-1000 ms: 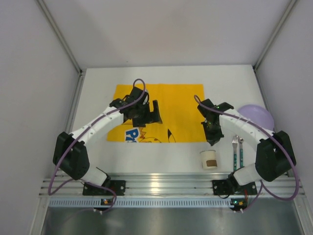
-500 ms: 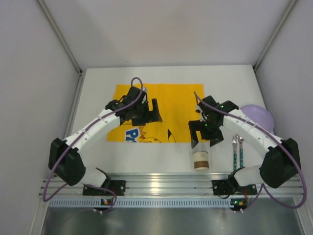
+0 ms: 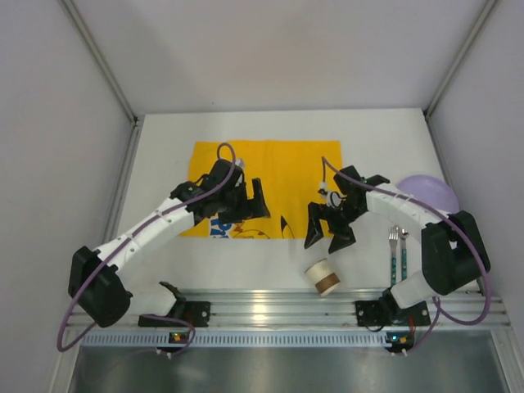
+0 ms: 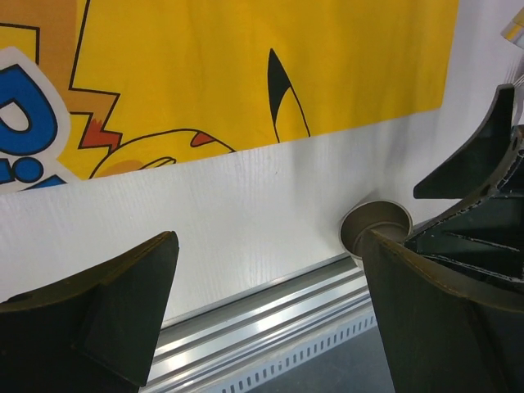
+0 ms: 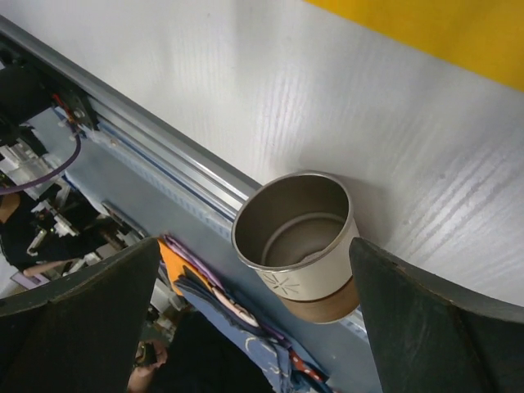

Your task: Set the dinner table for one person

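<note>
Three grey walls (image 3: pixel 270 49) box in the white table (image 3: pixel 164 262). Yellow printed mat (image 3: pixel 278 164) lies flat mid-table, with bare table strips left, right, far and near of it. Metal rail (image 3: pixel 270 307) runs along the near edge. Cup (image 3: pixel 321 277) is at that edge, right of centre and off the mat. It looks tipped, mouth toward the mat, but I can't confirm. Fork (image 3: pixel 392 252) and spoon (image 3: pixel 404 255) lie side by side at right, purple plate (image 3: pixel 430 191) beyond them by the right wall. Left arm (image 3: pixel 155 225) reaches over the mat's near edge, left fingers (image 3: pixel 259 201) spread wide, holding nothing. Right arm (image 3: pixel 405 205) bends inward, right fingers (image 3: pixel 313 231) wide apart just above the cup, clear of it, empty.
</note>
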